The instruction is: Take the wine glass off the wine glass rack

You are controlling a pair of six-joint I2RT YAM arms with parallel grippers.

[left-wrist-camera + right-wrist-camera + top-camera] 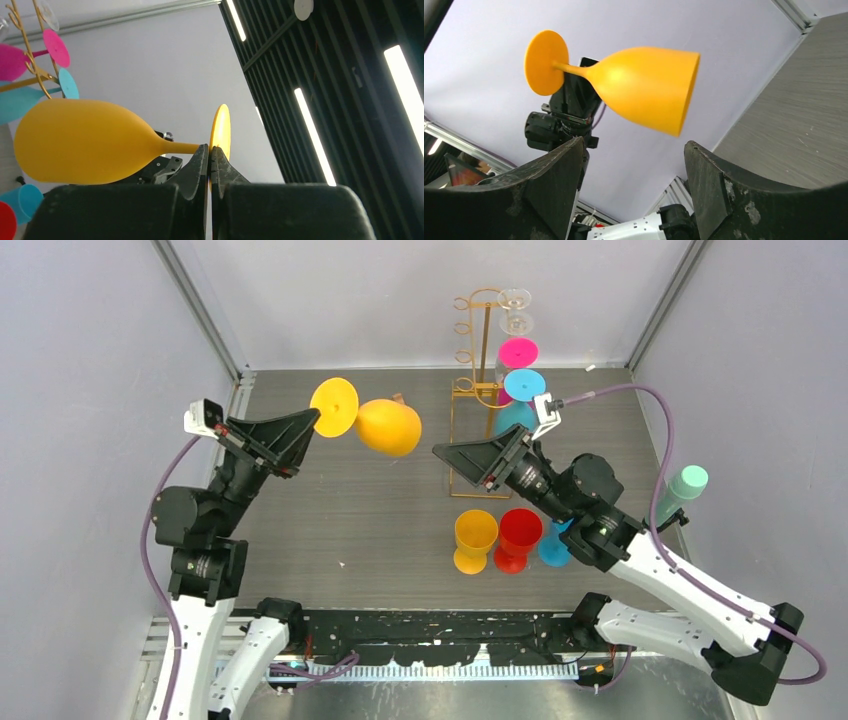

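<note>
Your left claw (210, 150) clamps the yellow wine glass (85, 140) only by the edge of its flat round foot, bowl jutting sideways above the tabletop (330, 520); it could swivel or drop. Your right claw (634, 145) gapes empty.

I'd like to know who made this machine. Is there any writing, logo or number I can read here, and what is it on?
No text can be read in any view.
The yellow wine glass, the wine glass rack and the red glass on the table are plain, with no print.
The white block on the left wrist is too small to tell whether it bears a marking.
</note>
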